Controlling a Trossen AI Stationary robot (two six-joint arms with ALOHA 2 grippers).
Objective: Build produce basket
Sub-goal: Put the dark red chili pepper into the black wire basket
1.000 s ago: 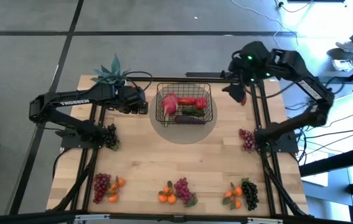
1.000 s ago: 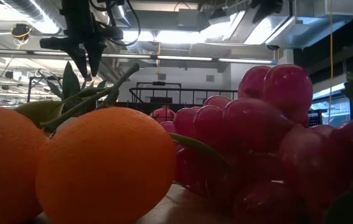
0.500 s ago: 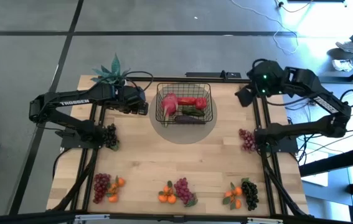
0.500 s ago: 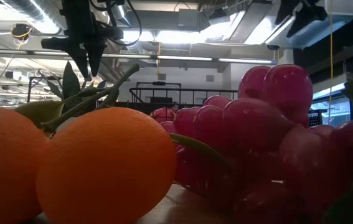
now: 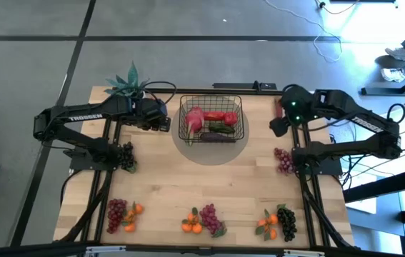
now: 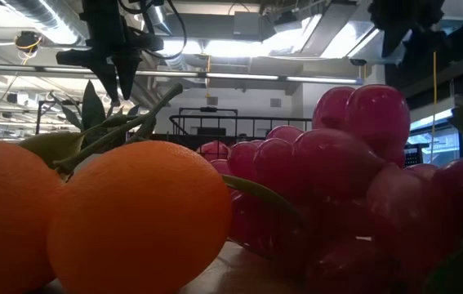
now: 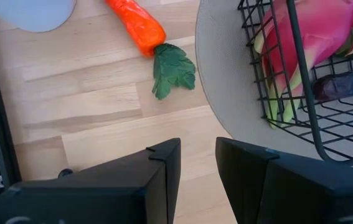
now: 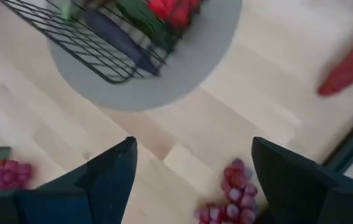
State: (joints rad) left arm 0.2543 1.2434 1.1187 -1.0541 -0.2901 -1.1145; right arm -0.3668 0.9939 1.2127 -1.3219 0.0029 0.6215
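Right gripper [image 5: 276,126], fingers wide and empty, hangs over the red pepper [image 8: 349,67]; a misaligned descent risks knocking it off the table [image 5: 209,185]. Left gripper [image 7: 196,163], fingers narrow and empty, waits beside the basket [image 5: 211,118].

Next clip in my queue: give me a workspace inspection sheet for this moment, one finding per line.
Surface: wooden table, grey round mat under the basket.
Job's things: basket holds a pink fruit, red pepper and eggplant; carrot on the table beside the mat; grape and orange clusters along the front edge.
Clutter: potted plant at the back-left corner.
Grippers: left claw open, left of the basket; right claw open, empty, right of the basket.
Cables: black cable near the plant.
Surroundings: grey floor; ceiling lights in the low view.
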